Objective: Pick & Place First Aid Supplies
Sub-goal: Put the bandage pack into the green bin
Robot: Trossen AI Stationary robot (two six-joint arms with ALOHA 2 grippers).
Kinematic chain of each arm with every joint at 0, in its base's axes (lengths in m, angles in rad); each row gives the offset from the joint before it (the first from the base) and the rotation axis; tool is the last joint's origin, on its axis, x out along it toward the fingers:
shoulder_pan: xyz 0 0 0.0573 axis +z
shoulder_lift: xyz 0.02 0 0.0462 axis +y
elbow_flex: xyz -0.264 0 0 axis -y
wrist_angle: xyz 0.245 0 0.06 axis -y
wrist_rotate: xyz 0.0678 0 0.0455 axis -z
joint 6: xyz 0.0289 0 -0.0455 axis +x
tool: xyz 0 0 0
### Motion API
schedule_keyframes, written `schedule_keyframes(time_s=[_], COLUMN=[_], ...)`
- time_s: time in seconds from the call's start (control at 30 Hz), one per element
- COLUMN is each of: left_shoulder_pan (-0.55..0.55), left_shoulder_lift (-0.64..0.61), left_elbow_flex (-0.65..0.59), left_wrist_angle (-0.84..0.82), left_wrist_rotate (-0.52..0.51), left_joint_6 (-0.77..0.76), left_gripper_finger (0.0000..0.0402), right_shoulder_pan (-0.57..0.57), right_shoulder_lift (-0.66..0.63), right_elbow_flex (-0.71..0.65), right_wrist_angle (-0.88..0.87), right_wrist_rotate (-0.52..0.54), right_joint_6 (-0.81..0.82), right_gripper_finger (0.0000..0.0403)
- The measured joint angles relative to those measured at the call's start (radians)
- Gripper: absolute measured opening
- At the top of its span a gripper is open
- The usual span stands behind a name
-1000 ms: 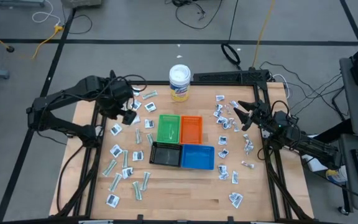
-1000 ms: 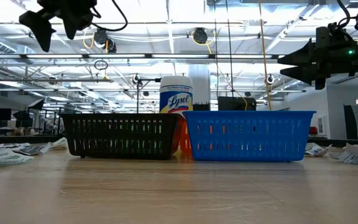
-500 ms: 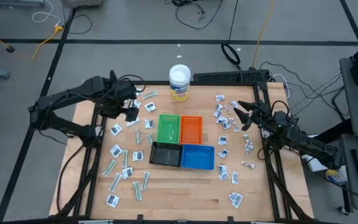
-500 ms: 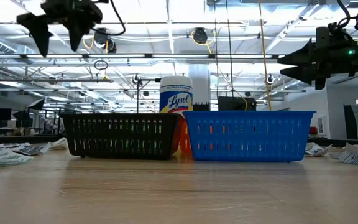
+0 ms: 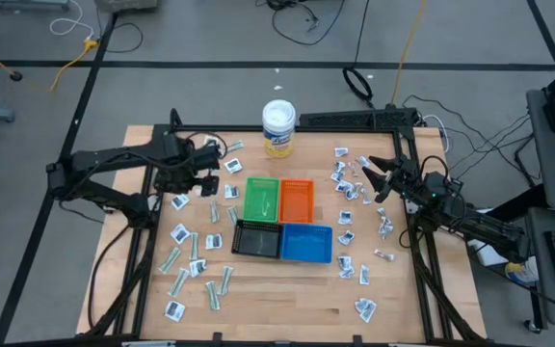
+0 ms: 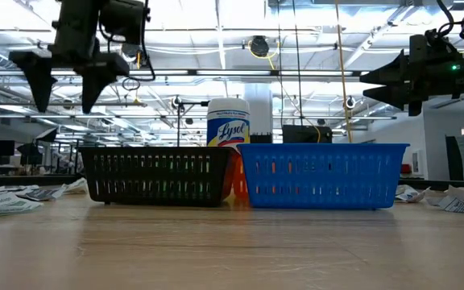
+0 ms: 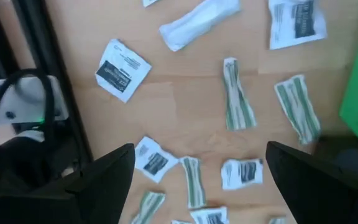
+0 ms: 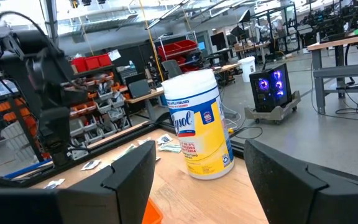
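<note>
The first aid supplies lie flat and scattered on the wooden table: small white packets [image 5: 179, 201] and pale strips [image 5: 171, 258] on the left, more packets [image 5: 348, 217] on the right. My left gripper [image 5: 200, 179] hangs open above the far-left group, pointing down, touching nothing. Its wrist view shows a packet [image 7: 122, 70], a green-striped strip [image 7: 236, 102] and another packet [image 7: 154, 160] under its spread fingers [image 7: 107, 177]. My right gripper [image 5: 372, 178] waits open and level over the right group; its spread fingertips show in the low view as right gripper [image 6: 373, 84].
Green [image 5: 262, 200], orange [image 5: 296, 200], black [image 5: 257, 238] and blue [image 5: 307, 243] trays stand together at the table's middle. A white-lidded yellow tub [image 5: 278, 128] stands at the far edge. Black frame rails [image 5: 147, 241] run along both sides of the table.
My left gripper has come down toward the packets at the table's far left and has rolled about its own axis, staying open. The supplies have kept their places.
</note>
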Motion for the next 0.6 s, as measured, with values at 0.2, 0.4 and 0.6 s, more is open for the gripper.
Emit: schedule_keyframes(time_s=[0.2, 0.4, 0.6], left_shoulder_pan=[-0.024, -0.028, -0.029], left_shoulder_lift=[0.014, 0.092, 0.159], left_elbow_flex=[-0.087, -0.113, -0.113], left_wrist_angle=[0.106, 0.133, 0.227], left_wrist_rotate=[-0.105, -0.16, -0.178], left_joint_6=[-0.064, -0.099, -0.093], left_gripper_finger=[0.0365, 0.0365, 0.0365], right_shoulder_pan=[0.0, 0.0, 0.0], right_shoulder_lift=[0.0, 0.0, 0.0], right_elbow_flex=[0.0, 0.0, 0.0], right_wrist_angle=[0.0, 0.0, 0.0], right_wrist_rotate=[0.0, 0.0, 0.0], right_joint_6=[0.0, 0.0, 0.0], right_gripper_finger=[0.0242, 0.0242, 0.0242])
